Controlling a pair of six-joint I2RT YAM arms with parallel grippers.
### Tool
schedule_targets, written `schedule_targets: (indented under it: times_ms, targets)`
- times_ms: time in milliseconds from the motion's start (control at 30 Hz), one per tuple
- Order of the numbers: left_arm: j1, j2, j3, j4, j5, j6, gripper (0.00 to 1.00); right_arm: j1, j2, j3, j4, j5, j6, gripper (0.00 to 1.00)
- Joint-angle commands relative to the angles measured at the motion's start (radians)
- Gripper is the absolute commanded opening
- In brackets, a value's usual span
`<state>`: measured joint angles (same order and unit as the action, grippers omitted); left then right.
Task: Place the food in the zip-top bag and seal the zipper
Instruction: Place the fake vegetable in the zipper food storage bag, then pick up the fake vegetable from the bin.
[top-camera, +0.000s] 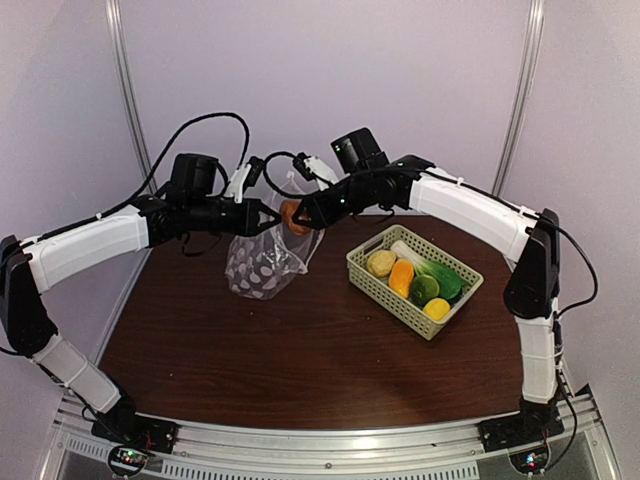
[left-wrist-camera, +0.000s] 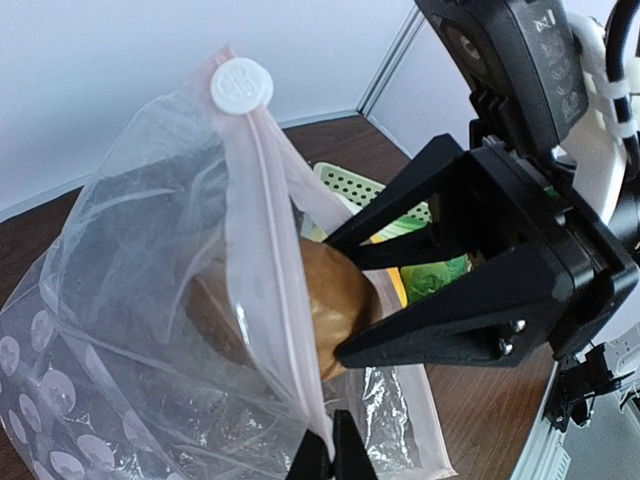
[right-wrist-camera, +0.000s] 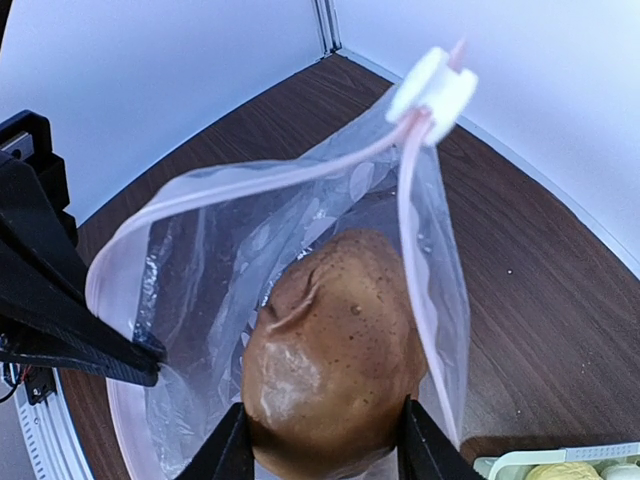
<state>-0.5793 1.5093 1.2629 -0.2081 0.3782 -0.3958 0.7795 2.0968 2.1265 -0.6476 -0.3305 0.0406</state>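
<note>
While my left gripper (top-camera: 262, 215) pinched the rim of the zip-top bag (top-camera: 258, 268) to hold it open, my right gripper (right-wrist-camera: 325, 440) clamped the brown potato (right-wrist-camera: 335, 350) in its mouth, with the basket (top-camera: 372, 283) at three o'clock.

White arms (top-camera: 90, 245), black joints (top-camera: 530, 270), cables (top-camera: 215, 118)

We see a dark brown table (top-camera: 300, 350) enclosed by plain pale walls (top-camera: 330, 70) with grey posts (top-camera: 127, 80).
</note>
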Motion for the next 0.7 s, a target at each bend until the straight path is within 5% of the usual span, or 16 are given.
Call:
schedule_targets:
  times_ms: [0,233,500,667]
  targets:
    - [0.011,-0.023,-0.022,0.061,0.008,-0.016,0.00,0.024,0.008,0.046,-0.005,0.054,-0.008,0.51]
    - [0.025,-0.033,-0.027,0.052,-0.036,-0.034,0.00,0.022,-0.053,0.059,-0.059,-0.062,-0.087,0.75]
    - [0.027,-0.027,-0.028,0.041,-0.065,-0.035,0.00,-0.007,-0.277,-0.090,-0.146,-0.170,-0.287,0.76]
    - [0.028,-0.017,-0.026,0.036,-0.073,-0.032,0.00,-0.103,-0.434,-0.285,-0.144,-0.107,-0.354,0.75]
